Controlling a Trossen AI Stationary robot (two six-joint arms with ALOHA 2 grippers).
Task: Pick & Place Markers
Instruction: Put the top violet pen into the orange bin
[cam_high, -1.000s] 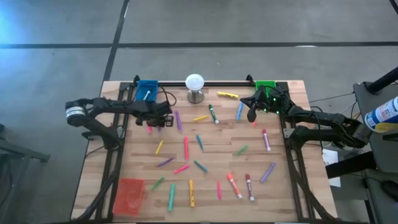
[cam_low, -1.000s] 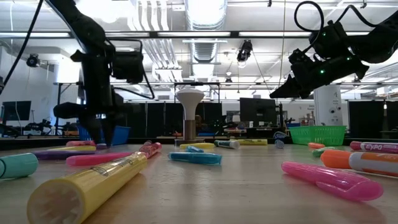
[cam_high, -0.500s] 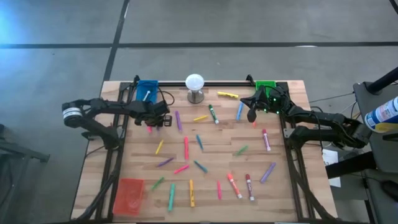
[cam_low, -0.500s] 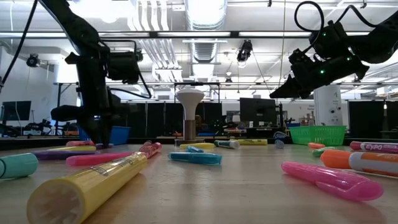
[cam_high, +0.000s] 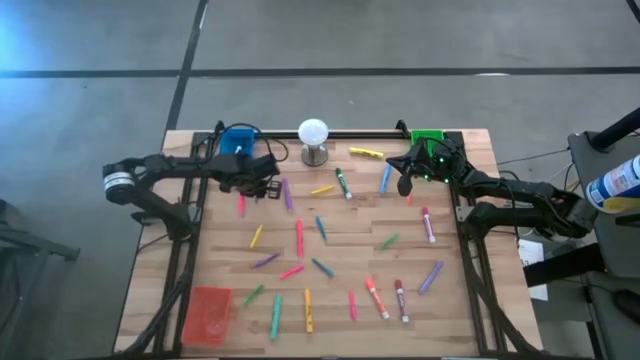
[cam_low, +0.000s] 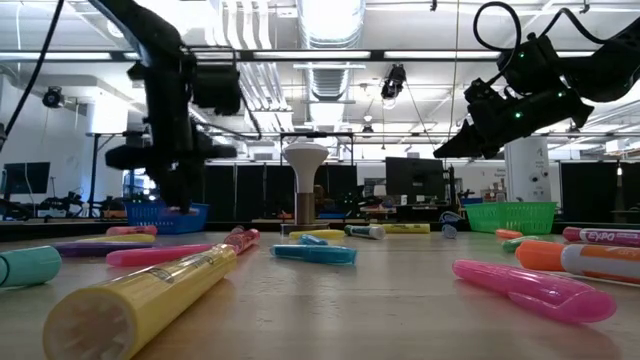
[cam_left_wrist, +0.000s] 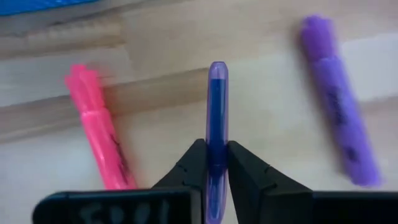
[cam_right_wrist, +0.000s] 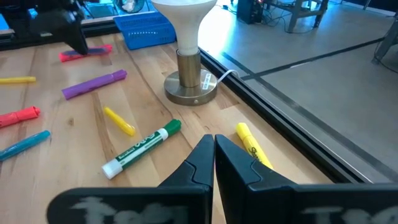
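Note:
Many coloured markers lie scattered flat on the wooden table. My left gripper hangs above the table near the blue tray, shut on a thin blue-purple marker. Below it a pink marker and a purple marker lie on the wood. My right gripper hovers shut and holding nothing beside the green tray, high above the table in the low view. My left gripper pinches the blue-purple marker between its two fingers, on the marker's middle stretch. The fingers point down from above, and the marker lies roughly flat across them with its rounded end sticking out in front of the fingers. It is lifted clear of the table.
A white ball on a metal stand stands at the far edge between the blue and green trays. A red tray sits at the near left corner. Green and yellow markers lie near my right gripper. A black rail runs along the far edge.
My left gripper has risen from the table top and moved a little toward the far edge and the blue tray, carrying the blue-purple marker. The pink marker that lay beside it has stayed on the wood.

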